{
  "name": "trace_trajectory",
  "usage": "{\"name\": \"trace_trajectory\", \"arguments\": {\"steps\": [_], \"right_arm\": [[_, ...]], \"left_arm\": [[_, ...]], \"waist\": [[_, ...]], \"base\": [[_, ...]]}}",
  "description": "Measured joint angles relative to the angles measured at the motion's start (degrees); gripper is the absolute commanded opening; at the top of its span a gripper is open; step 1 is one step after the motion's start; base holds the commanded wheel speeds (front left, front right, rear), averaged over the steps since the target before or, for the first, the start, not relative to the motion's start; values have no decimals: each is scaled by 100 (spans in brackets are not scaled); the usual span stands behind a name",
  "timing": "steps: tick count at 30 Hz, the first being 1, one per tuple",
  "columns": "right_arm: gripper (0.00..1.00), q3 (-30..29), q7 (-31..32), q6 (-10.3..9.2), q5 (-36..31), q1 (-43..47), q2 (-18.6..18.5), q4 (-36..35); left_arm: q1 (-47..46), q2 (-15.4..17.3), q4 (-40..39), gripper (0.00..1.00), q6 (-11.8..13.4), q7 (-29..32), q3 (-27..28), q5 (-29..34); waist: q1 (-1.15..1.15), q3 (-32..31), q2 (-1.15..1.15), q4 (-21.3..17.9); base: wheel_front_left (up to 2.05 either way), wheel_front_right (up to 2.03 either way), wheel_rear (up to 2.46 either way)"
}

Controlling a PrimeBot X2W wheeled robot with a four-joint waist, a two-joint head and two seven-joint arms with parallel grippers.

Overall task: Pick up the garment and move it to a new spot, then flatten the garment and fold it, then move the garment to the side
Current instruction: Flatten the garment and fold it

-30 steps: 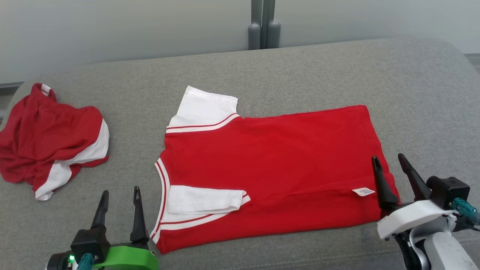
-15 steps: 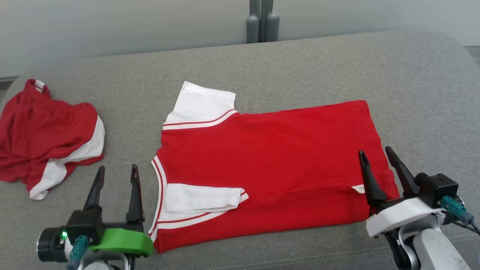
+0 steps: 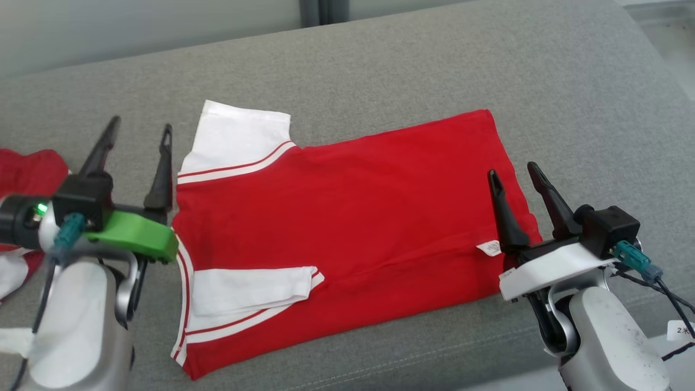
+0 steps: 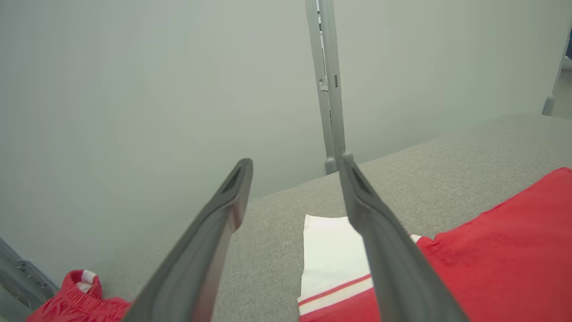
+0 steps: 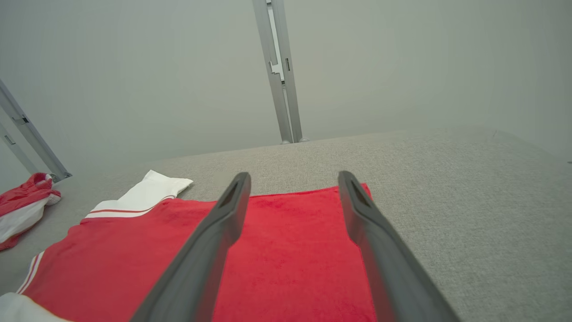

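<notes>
The garment (image 3: 353, 217) is a red T-shirt with white sleeves, lying flat on the grey cushioned surface (image 3: 391, 65) with its collar to the left and hem to the right. One white sleeve (image 3: 239, 136) points away and the near sleeve (image 3: 250, 288) is folded onto the body. My left gripper (image 3: 141, 124) is open beside the shoulder edge, holding nothing; the left wrist view has its fingers (image 4: 296, 160) over the far sleeve (image 4: 326, 255). My right gripper (image 3: 512, 170) is open above the hem by the white label (image 3: 490, 248). In the right wrist view its fingers (image 5: 293, 175) are spread above the red cloth (image 5: 290, 241).
A second red and white garment (image 3: 27, 168) lies crumpled at the far left, also in the right wrist view (image 5: 22, 205). A grey post (image 5: 279, 67) and a pale wall stand behind the surface. The cushion's rounded edge (image 3: 651, 70) drops off at the right.
The head camera has turned, shifting the whole picture left. My left gripper has risen and moved forward from the collar to beside the far shoulder. The right gripper stays open at the hem.
</notes>
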Motion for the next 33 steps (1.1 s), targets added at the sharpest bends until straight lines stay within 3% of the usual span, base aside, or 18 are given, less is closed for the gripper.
{"name": "trace_trajectory", "arguments": {"steps": [9,18,23,33], "right_arm": [[100,10,0,0,-2,-270,189,-42],[100,60,0,0,-2,-686,305,-131],[100,110,0,0,7,-957,332,-114],[100,233,0,0,12,-1769,375,569]], "left_arm": [[-1249,624,665,100,-80,510,-176,-649],[-2242,1362,1385,100,-85,1182,-1213,-1906],[-2564,1660,1715,100,-85,1422,-1681,-2291],[-2922,1982,2471,100,-86,1622,-2409,-3034]], "waist": [[0,547,0,-462],[0,1107,0,-805],[1,1333,0,-935],[0,1681,0,-1219]], "base": [[0,0,0],[0,0,0],[0,0,0],[0,0,0]]}}
